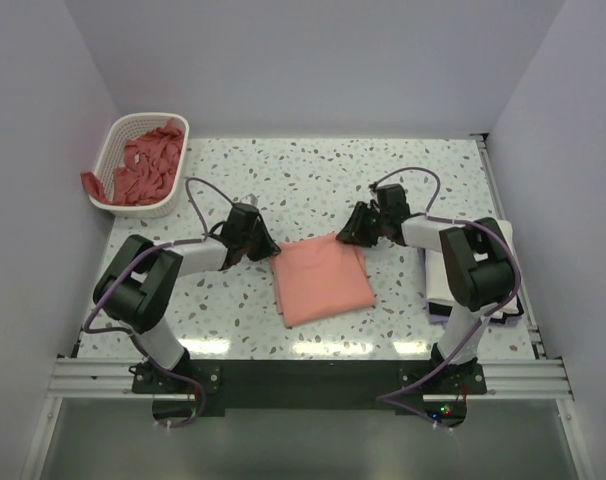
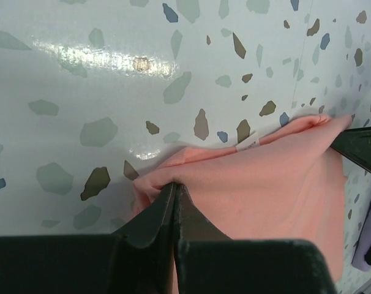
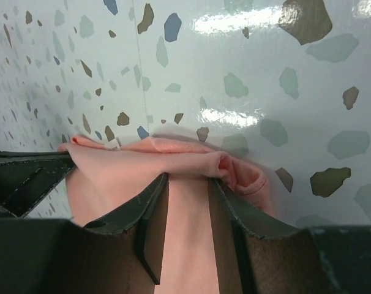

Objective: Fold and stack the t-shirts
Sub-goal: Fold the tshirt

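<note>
— Where is the shirt lying?
— Your folded salmon t-shirt [image 1: 323,280] is lying flat mid-way across the table [image 1: 313,180], between the arms.
— And the hands?
— Your left gripper [image 2: 175,185] is pinching its far-left corner, jaws closed on cloth. Your right gripper [image 3: 188,179] is straddling the far-right corner, jaws partly apart. More pink t-shirts [image 1: 148,165] are sitting in the basket [image 1: 153,118].

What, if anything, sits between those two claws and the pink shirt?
Nothing visible does. The left gripper is shut on the far left corner of the folded t-shirt. The right gripper, open, straddles the far right corner with cloth between its jaws.
</note>
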Controlling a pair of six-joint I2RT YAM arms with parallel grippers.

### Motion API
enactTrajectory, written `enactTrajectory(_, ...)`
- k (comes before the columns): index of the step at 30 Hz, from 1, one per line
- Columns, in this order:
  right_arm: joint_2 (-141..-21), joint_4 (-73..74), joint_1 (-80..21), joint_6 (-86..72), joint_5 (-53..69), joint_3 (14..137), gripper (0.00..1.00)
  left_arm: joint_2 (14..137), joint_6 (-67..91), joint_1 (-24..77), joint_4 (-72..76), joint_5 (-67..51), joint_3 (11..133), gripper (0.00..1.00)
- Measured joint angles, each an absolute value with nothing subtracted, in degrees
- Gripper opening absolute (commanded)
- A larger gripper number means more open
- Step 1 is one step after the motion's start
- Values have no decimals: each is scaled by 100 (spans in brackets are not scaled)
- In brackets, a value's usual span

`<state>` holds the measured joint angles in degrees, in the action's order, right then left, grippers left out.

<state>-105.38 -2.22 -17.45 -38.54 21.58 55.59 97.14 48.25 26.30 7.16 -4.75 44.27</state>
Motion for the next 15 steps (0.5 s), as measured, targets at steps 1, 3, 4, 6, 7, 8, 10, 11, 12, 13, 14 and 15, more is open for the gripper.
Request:
enactTrajectory(1,-10536,-217,-1728,-3852,2171,5559,37,9712,4816,2624,703,-484,4440,8)
enactTrajectory(3,-10499,-165,-1708,-3833,2178,5559,37,9706,4718,2624,585,-489,4528,11)
enactTrajectory(4,-10449,-84,-1704,-3811,2171,5559,38,9697,4672,2624,508,-491,4584,14)
enactTrajectory(6,-10280,117,-1691,-3752,2106,5557,40,9657,4563,2626,360,-502,4724,17)
enactTrajectory(7,-10160,237,-1686,-3717,2029,5553,41,9625,4512,2635,270,-508,4812,20)
enactTrajectory(8,-10047,322,-1684,-3693,1997,5546,45,9579,4460,2661,191,-508,4904,22)
enactTrajectory(10,-9717,519,-1673,-3603,1855,5535,50,9472,4383,2759,58,-449,5070,24)
enactTrajectory(11,-9542,626,-1664,-3557,1761,5537,51,9400,4362,2871,5,-416,5151,24)
enactTrajectory(12,-9367,720,-1653,-3503,1678,5535,55,9319,4342,3033,-34,-366,5229,24)
enactTrajectory(13,-9203,784,-1640,-3463,1588,5531,57,9264,4333,3173,-51,-360,5271,24)
enactTrajectory(14,-9048,827,-1614,-3424,1529,5507,59,9207,4329,3380,-51,-357,5301,24)
enactTrajectory(15,-8899,878,-1594,-3382,1455,5474,63,9166,4333,3583,-38,-351,5308,24)
